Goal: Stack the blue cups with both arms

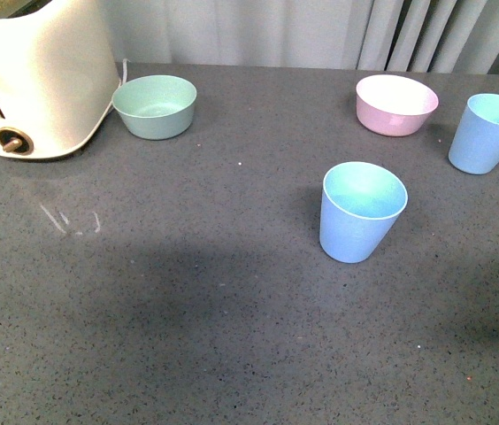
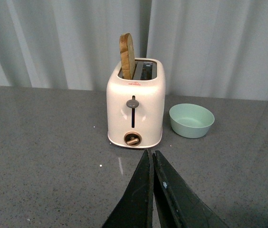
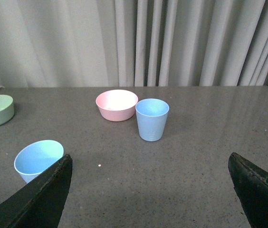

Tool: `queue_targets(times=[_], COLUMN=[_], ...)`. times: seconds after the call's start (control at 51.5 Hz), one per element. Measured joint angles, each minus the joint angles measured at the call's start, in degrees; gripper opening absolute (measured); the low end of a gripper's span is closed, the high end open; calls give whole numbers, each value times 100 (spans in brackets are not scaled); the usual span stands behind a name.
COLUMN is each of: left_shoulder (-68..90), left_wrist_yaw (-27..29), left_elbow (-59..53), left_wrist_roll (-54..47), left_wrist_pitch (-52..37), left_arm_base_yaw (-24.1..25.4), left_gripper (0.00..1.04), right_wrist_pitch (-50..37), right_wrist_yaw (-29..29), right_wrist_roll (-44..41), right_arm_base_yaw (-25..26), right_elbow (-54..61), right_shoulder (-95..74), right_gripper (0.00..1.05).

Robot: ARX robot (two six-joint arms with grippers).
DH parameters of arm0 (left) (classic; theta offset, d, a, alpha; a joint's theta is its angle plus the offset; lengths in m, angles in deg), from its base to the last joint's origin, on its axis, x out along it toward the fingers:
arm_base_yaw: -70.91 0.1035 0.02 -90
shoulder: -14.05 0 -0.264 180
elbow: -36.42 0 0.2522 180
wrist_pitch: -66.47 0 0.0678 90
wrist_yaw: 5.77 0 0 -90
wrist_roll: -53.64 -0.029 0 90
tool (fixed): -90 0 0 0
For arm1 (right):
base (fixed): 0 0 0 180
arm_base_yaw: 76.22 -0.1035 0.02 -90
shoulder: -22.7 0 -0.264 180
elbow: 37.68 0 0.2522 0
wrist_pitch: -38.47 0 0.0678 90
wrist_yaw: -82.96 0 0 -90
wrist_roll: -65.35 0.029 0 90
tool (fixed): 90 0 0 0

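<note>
Front view: nearer blue cup stood upright mid-table, farther blue cup upright near pink bowl, the cups well apart. Left gripper jaws were together; right gripper jaws wide apart. Likely hazard: a finger clipping a rim could tip a cup.

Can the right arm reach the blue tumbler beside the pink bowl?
Probably yes: the right gripper is open, facing the light blue plastic tumbler over bare table; the round pink bowl stands close beside.
</note>
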Motion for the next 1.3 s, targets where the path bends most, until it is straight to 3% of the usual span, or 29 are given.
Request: queue_targets(times=[0.621, 0.718, 0.932, 1.01, 1.068, 1.107, 1.301], left_shoulder=[-1073, -1803, -2004, -2004, -2004, -2004, -2004], left_wrist_yaw=[-2, -2, -2, -2, 0, -2, -2], left_elbow=[0, 2, 2, 2, 2, 2, 2], left_wrist_roll=[0, 0, 0, 0, 0, 0, 0], left_wrist_pitch=[1071, 1969, 2050, 2050, 2050, 2052, 2055], left_arm_base_yaw=[0, 0, 0, 0, 0, 0, 0], left_gripper=[2, 2, 2, 17, 31, 40, 80], right_wrist_pitch=[0, 0, 0, 2, 1045, 1165, -1176], right_wrist_yaw=[0, 0, 0, 2, 527, 745, 1169], right_wrist_roll=[0, 0, 0, 0, 76, 2, -1021], right_arm_base_yaw=[0, 0, 0, 0, 236, 476, 1008], right_elbow=[0, 0, 0, 0, -402, -601, -1661], right_shoulder=[0, 0, 0, -2, -688, -1480, -5049], right_gripper=[96, 96, 96, 96, 96, 96, 96])
